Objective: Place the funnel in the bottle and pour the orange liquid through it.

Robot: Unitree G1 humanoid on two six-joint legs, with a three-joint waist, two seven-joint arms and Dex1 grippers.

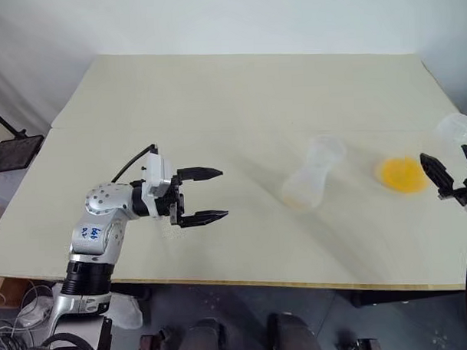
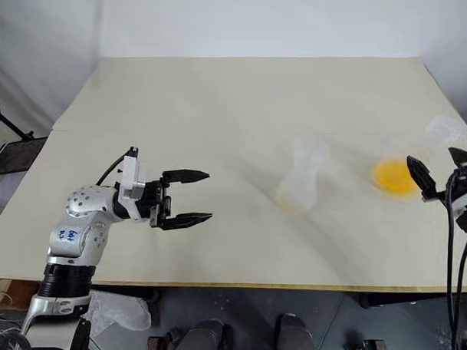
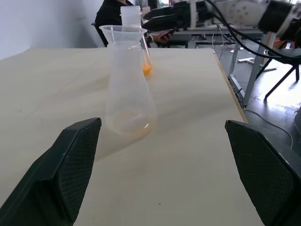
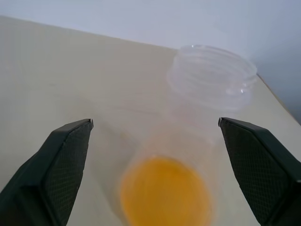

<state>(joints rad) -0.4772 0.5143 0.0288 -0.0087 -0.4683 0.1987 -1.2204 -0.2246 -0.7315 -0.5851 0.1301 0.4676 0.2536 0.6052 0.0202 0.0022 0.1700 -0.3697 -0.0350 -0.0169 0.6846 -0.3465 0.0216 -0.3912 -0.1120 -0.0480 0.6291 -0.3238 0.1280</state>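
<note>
Landmark: the bottle (image 1: 313,174), standing upright on the surface (image 1: 216,122), long axis vertical, mouth up, the funnel seated in the mouth.

Nearest, to the robot's left of the bottle and well apart from it: left tool (image 1: 210,196), level, aimed across at the bottle, fingers fully spread, holding and touching nothing.

To the robot's right of the bottle, near it: container of orange liquid (image 1: 402,174), also upright, with a clear threaded mouth.

Just beyond that container, at the surface's right edge: right tool (image 2: 437,172), fingers fully spread either side of the orange patch, gripping nothing. Judged the nearer arm for the liquid.
</note>
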